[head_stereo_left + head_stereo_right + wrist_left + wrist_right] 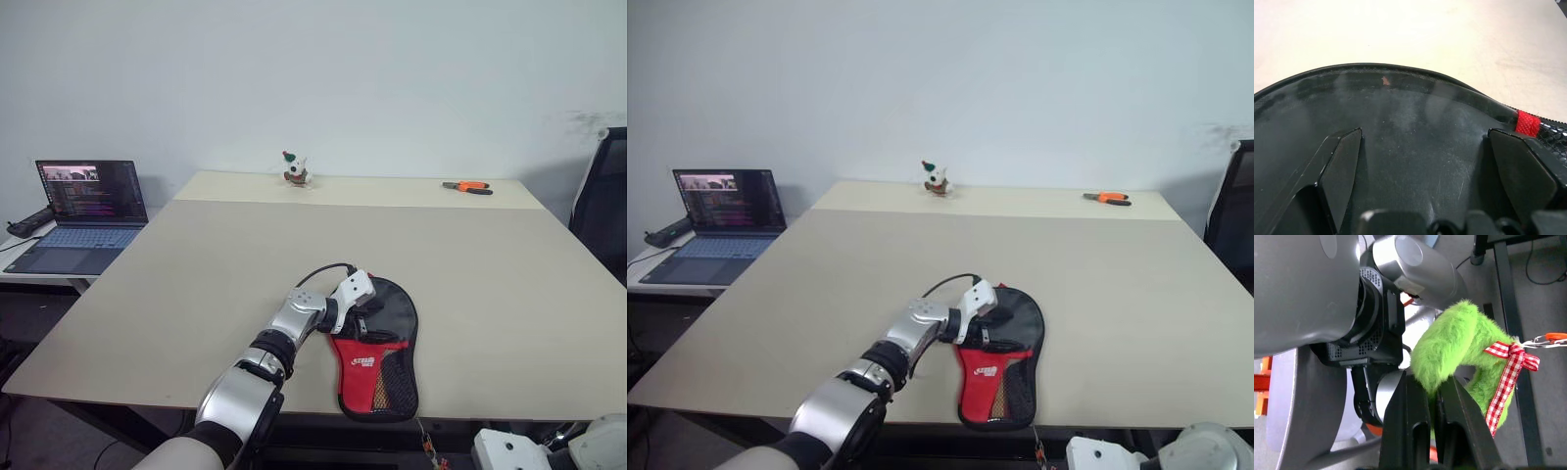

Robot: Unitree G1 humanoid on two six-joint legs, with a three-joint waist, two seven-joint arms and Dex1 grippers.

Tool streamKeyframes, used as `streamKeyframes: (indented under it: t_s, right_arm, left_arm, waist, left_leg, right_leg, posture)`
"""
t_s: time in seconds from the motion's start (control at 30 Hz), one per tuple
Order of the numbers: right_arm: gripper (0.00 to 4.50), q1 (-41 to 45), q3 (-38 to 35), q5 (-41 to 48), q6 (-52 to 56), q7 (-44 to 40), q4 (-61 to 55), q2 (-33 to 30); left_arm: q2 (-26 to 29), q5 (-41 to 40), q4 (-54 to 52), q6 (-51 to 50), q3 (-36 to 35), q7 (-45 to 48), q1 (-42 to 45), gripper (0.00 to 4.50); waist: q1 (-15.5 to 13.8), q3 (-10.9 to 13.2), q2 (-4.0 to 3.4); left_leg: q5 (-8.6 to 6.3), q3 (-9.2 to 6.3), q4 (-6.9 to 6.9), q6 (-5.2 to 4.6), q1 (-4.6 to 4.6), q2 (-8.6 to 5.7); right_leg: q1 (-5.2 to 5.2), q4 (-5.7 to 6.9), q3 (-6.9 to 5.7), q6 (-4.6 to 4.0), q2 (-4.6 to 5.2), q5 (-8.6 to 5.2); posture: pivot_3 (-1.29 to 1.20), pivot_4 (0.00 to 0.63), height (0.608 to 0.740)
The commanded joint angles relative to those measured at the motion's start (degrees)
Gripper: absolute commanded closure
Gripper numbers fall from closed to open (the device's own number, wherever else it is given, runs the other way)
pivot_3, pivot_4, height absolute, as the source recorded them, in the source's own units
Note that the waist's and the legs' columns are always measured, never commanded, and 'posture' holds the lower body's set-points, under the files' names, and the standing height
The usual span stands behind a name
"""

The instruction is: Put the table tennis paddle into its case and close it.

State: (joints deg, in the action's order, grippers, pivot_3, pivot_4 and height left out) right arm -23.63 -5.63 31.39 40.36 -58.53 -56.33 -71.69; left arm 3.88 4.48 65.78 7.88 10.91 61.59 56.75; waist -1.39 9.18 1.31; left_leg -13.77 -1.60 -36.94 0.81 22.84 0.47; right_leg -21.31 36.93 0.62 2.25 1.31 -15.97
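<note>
**Left end effector spread on the case, right one pinching the green ring**

A wide beige worktop [225,284] stands before a plain pale wall. At far left, on a lower side desk, an open dark laptop [83,215] shows a lit screen. At the worktop's far edge sits a small white toy figure with a green cap [296,170], and well to its right lie orange-handled pliers [467,186].

Near the front edge lies the flat, paddle-shaped black fabric case with its red panel, white lettering and mesh pocket [384,362]. The left end effector [364,315] rests on its rounded black end, black fingers [1339,169] spread wide on the dark surface. Whether the table tennis paddle is inside cannot be told.

In the right wrist view, the right end effector [1434,399] has its fingers nearly together, pinching a fluffy green ring with a red-and-white checked ribbon [1464,345].
</note>
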Motion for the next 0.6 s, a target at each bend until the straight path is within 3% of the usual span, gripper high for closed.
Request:
streamKeyframes:
  t_s: [0.03,0.23,0.43,0.6]
  right_arm:
    - [3.44,-0.3,-3.2,8.0,1.3,-0.6,-3.7,-1.8]
    - [1.42,7.0,-5.6,15.4,5.9,4.7,-2.4,-0.1]
    - [1.42,24.4,-0.4,18.5,11.2,8.0,7.2,2.3]
    - [1.42,33.2,5.2,10.8,7.6,8.5,16.5,6.1]
  left_arm:
    - [-0.5,2.6,3.5,-1.7,2.0,-0.1,-2.4,0.0]
    - [-0.6,3.0,3.5,-1.2,2.2,-0.2,-2.4,0.0]
    - [-0.3,2.1,2.2,-0.3,1.5,0.3,-2.1,0.0]
    - [2.4,-1.8,-4.8,-0.1,-1.3,3.9,-3.3,0.0]
  waist:
    - [0.0,0.0,0.01]
    - [0.1,0.0,0.03]
    - [0.2,0.0,0.04]
    - [0.3,0.0,0.03]
  left_leg:
    - [0.0,0.01,0.0,0.0,-0.01,0.0]
    - [0.0,0.01,-0.01,0.0,-0.03,0.02]
    - [0.0,-0.05,-0.01,0.0,-0.06,0.03]
    - [-0.01,-0.03,0.05,-0.02,0.06,0.04]
  right_leg:
    - [0.0,0.0,0.01,0.0,0.0,0.0]
    - [0.01,0.02,0.03,0.0,0.0,0.0]
    - [0.02,0.03,0.08,0.02,0.0,0.02]
    - [-0.19,0.05,0.2,-0.01,-0.01,0.03]
  posture:
    - [0.0,0.15,0.74]
    - [0.0,0.15,0.74]
    - [0.0,0.15,0.74]
    - [0.0,0.15,0.74]
